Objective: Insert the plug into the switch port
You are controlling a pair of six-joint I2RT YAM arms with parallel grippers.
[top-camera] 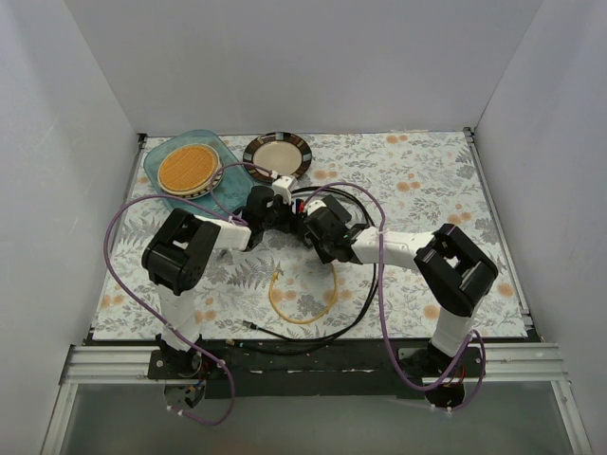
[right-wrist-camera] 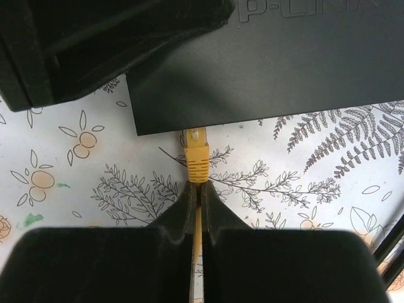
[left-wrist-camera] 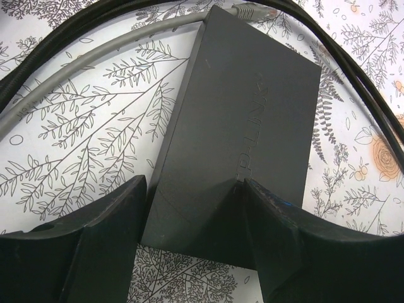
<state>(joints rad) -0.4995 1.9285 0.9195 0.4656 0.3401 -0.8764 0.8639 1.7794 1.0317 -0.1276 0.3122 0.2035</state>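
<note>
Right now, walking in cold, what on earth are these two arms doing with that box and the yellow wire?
The left claw grips one end of a flat dark switch box, steadying it on the table. The right claw pinches the yellow cable just behind its plug, whose tip sits at the box's edge. The port is hidden under that edge, so I cannot tell whether the plug is in.

Left end effector point(left-wrist-camera: 194, 189) clamps dark switch box point(left-wrist-camera: 246, 120); grey cable point(left-wrist-camera: 95, 57) behind.
</note>
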